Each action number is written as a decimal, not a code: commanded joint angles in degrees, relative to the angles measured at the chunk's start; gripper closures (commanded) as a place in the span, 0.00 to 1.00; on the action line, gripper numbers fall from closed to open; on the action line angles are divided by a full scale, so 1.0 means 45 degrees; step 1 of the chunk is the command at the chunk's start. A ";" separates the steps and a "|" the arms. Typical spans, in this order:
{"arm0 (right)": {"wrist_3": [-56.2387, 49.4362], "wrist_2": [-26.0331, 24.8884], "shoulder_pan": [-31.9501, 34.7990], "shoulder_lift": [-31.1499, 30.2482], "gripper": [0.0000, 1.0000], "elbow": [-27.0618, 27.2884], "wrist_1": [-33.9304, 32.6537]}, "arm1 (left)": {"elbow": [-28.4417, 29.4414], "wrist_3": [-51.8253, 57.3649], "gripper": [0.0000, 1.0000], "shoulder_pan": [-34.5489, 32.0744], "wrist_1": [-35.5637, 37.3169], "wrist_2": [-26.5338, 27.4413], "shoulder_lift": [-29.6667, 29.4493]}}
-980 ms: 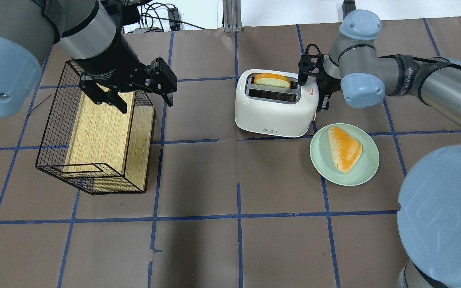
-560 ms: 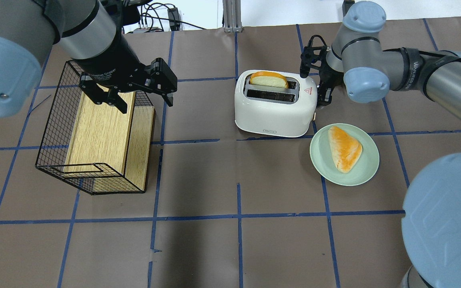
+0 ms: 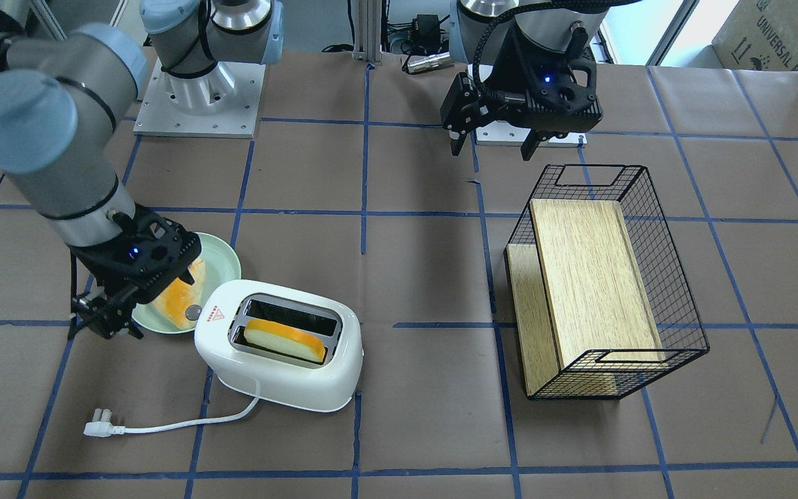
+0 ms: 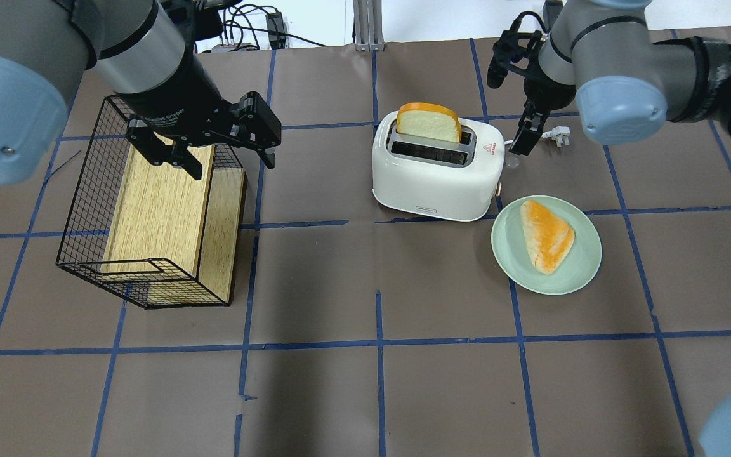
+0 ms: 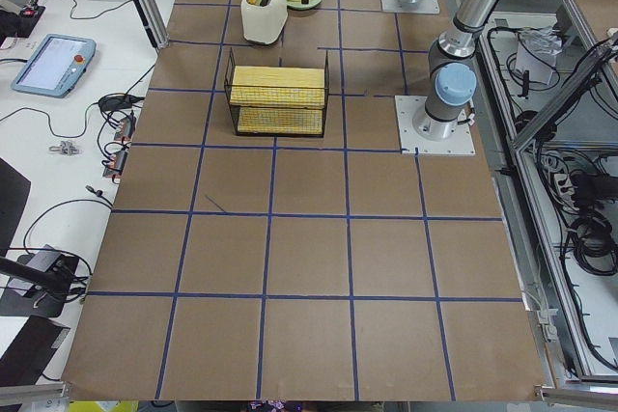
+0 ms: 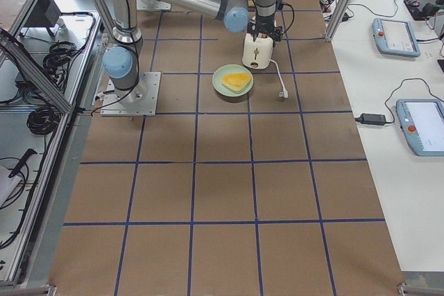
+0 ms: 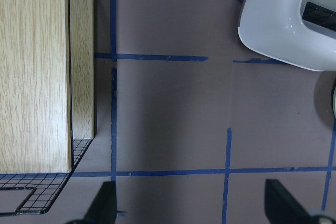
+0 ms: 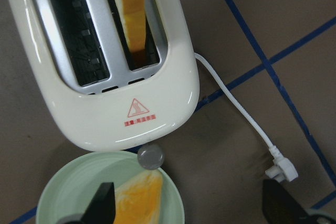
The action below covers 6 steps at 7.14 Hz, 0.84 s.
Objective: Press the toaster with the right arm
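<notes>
The white toaster (image 4: 438, 174) stands at the table's middle right, with a bread slice (image 4: 429, 122) standing high out of its far slot. It also shows in the front view (image 3: 281, 378) and in the right wrist view (image 8: 110, 114), with its grey knob (image 8: 150, 157) at the near end. My right gripper (image 4: 524, 134) is open and empty. It hovers beside the toaster's knob end, clear of it, and shows in the front view (image 3: 104, 320). My left gripper (image 4: 229, 158) is open and empty over the basket's edge.
A green plate (image 4: 587, 266) with a bread piece (image 4: 546, 235) lies right next to the toaster. The toaster's white plug (image 4: 559, 134) lies unplugged on the table. A wire basket (image 4: 86, 190) holding a wooden block (image 4: 156, 209) stands at the left.
My right gripper has lifted and drawn back from the toaster's knob end toward the far side. The bread slice has risen out of the slot. The left arm has not moved.
</notes>
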 commanded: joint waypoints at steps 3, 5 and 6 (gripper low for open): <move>0.8065 -0.0421 0.0024 -0.2658 0.00 -0.0015 0.4006 | -0.0001 0.0000 0.00 0.0000 0.0000 0.0000 0.0016; 1.0596 -0.1316 0.0024 -0.3149 0.00 -0.0015 0.5458 | -0.0001 0.0000 0.00 0.0000 0.0000 0.0000 -0.0003; 1.0703 -0.1185 0.0082 -0.3267 0.00 -0.0034 0.5462 | -0.0001 0.0000 0.00 0.0000 0.0000 0.0000 -0.0003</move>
